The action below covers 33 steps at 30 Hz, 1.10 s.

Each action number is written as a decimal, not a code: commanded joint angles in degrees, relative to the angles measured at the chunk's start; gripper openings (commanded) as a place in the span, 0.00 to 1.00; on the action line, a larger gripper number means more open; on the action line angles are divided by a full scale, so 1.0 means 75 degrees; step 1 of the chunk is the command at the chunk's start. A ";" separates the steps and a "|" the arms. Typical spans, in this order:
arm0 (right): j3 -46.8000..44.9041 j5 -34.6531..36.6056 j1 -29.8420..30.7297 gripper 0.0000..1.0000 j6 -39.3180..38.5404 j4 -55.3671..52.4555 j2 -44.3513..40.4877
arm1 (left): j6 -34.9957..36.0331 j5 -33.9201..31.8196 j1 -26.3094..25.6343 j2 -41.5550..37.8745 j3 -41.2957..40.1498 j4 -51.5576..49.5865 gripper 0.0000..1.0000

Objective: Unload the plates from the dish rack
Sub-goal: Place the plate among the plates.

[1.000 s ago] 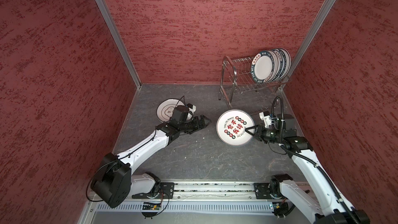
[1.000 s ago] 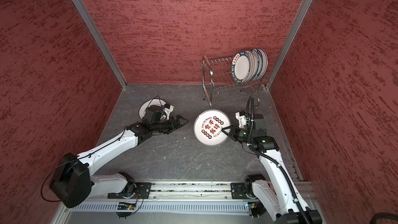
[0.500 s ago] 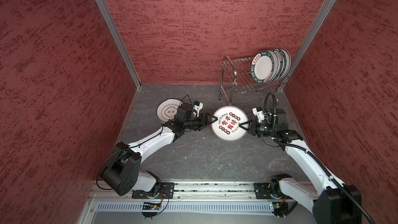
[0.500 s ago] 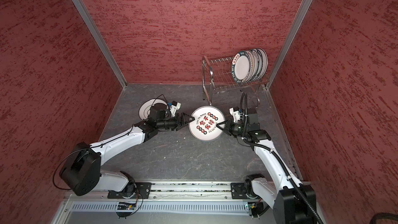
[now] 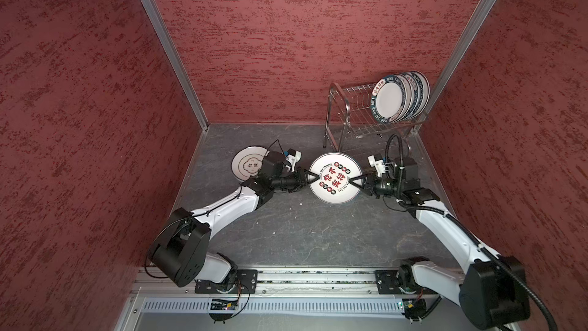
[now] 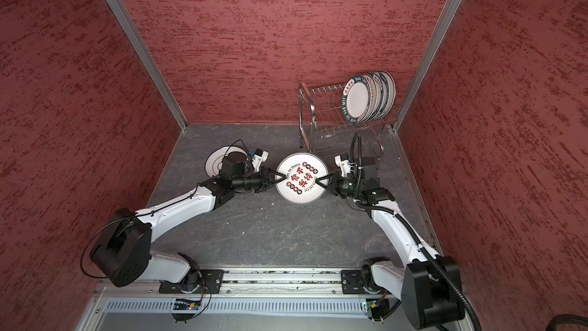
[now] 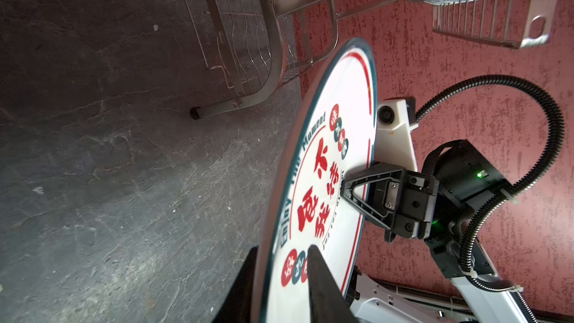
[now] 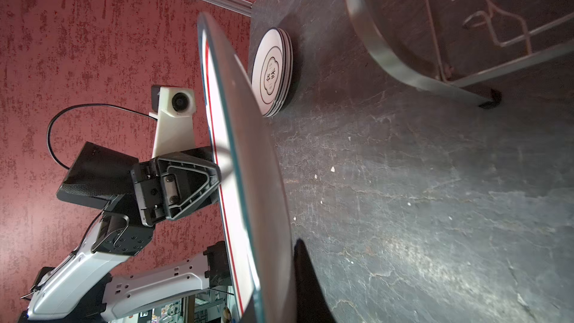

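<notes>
Held plate (image 5: pixel 335 178) is out of the rack, face up, clear of the table (image 5: pixel 302 227), near-left of the dish rack (image 5: pixel 350 113). Left gripper (image 5: pixel 313 177) is closing around its left rim and right gripper (image 5: pixel 355 181) pinches its right rim.

Both top views show a few teal-rimmed racked plates (image 6: pixel 358 100) upright at the rack's right end. The wrist views barely catch them.

Right wrist view shows the plate's grey underside edge-on, and that the stack (image 8: pixel 271 73) at left is several plates thick. In a top view only its top plate shows, part-covered by the left arm.

Left wrist view shows the printed face with the right gripper's finger on it.
</notes>
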 commanded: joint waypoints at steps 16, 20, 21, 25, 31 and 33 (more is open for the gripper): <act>0.0068 0.0032 0.0175 0.46 0.0117 0.0803 0.0138 | 0.0193 0.0326 -0.0048 -0.0063 0.0147 -0.0409 0.00; 0.0060 0.0132 0.0172 0.56 0.0158 0.0777 0.0118 | 0.0324 0.0376 0.0082 -0.0195 0.0146 -0.0719 0.00; 0.0063 0.0181 0.0166 0.61 0.0158 0.0725 0.0108 | 0.0382 0.0376 0.0137 -0.0276 0.0161 -0.0881 0.00; 0.0160 0.0392 0.0172 0.73 -0.0046 0.0229 -0.0027 | 0.0526 0.0376 0.0519 -0.0695 0.0063 -0.1435 0.00; 0.0462 0.1121 0.0163 0.93 -0.0557 -0.0978 -0.0264 | 0.0923 0.0375 0.1532 -0.1675 -0.0173 -0.2602 0.00; 0.0611 0.1561 0.0163 0.99 -0.0706 -0.1496 -0.0332 | 0.1115 0.0399 0.1995 -0.1994 -0.0235 -0.3052 0.00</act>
